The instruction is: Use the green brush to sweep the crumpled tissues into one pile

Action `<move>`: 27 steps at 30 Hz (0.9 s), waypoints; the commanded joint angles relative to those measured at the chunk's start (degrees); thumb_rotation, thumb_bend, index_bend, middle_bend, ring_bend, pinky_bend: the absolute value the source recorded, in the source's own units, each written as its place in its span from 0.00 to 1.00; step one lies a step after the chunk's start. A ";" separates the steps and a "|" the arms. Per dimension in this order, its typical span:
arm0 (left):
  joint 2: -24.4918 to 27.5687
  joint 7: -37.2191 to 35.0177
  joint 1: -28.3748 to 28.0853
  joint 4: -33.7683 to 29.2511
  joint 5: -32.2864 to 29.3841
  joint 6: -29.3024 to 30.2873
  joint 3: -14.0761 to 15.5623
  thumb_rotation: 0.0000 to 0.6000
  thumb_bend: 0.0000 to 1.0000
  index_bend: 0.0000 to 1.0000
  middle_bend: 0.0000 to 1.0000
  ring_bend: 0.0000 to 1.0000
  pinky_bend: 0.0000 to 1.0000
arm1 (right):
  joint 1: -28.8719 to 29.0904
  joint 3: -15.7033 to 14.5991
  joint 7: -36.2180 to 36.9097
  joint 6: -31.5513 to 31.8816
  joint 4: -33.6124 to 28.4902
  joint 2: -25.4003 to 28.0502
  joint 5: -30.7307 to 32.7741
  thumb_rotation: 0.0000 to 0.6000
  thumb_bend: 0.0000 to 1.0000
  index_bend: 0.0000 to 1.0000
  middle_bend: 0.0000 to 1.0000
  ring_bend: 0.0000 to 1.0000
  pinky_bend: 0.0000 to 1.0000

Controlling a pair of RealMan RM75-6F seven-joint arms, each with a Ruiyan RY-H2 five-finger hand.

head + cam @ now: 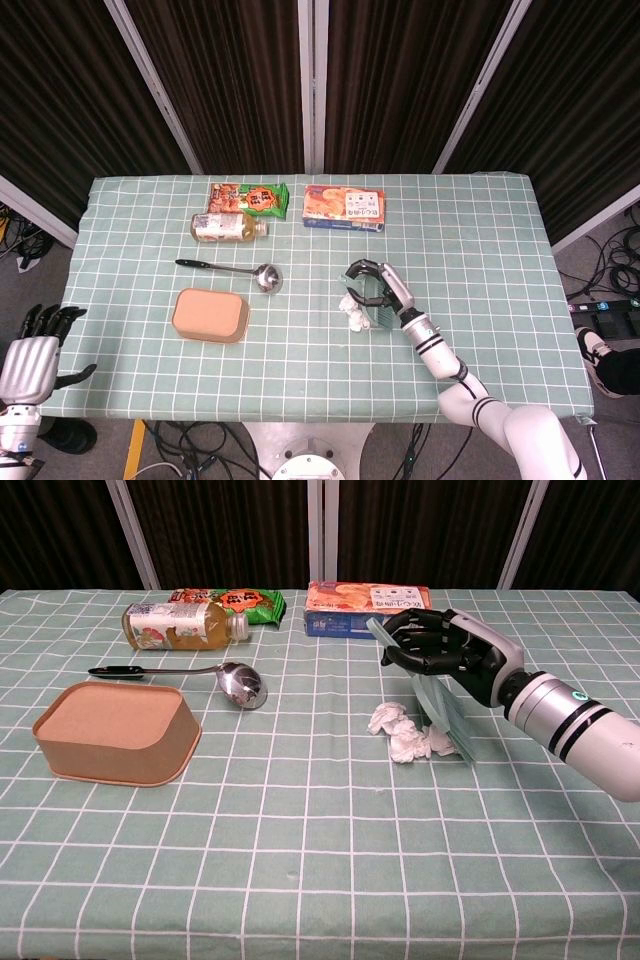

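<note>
Three white crumpled tissues point(405, 732) lie bunched together mid-table, and your right hand point(440, 650) grips the translucent green brush point(447, 712), whose lower edge touches the rightmost tissue. Your left hand point(35, 350) hangs off the table's near-left corner, holding nothing, fingers apart. You have the tan oval container point(113, 730) and steel ladle point(215, 677) well left of the tissues.
</note>
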 commanded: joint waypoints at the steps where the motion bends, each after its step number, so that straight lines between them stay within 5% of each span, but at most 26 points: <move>1: 0.00 -0.02 -0.05 0.02 0.07 -0.07 0.02 1.00 0.04 0.21 0.17 0.10 0.05 | 0.25 0.13 0.44 0.44 -0.14 -0.30 -0.04 1.00 0.62 0.89 0.76 0.40 0.18; 11: 0.09 -0.35 -0.12 0.07 0.50 0.10 0.06 1.00 0.04 0.21 0.17 0.10 0.05 | -0.84 0.85 -2.05 5.87 -4.24 6.30 -0.50 1.00 0.62 0.89 0.76 0.40 0.18; 21: -0.24 -0.35 -0.70 0.19 1.13 -0.12 -0.08 1.00 0.04 0.21 0.17 0.10 0.05 | -5.93 -2.98 -27.74 -0.39 -13.36 23.16 1.69 1.00 0.60 0.87 0.75 0.38 0.15; 27: -0.39 -0.28 -1.13 -0.06 1.62 -0.25 -0.13 1.00 0.04 0.21 0.17 0.10 0.05 | -7.04 -5.07 -37.87 -7.67 -13.53 25.86 3.72 1.00 0.60 0.76 0.68 0.29 0.10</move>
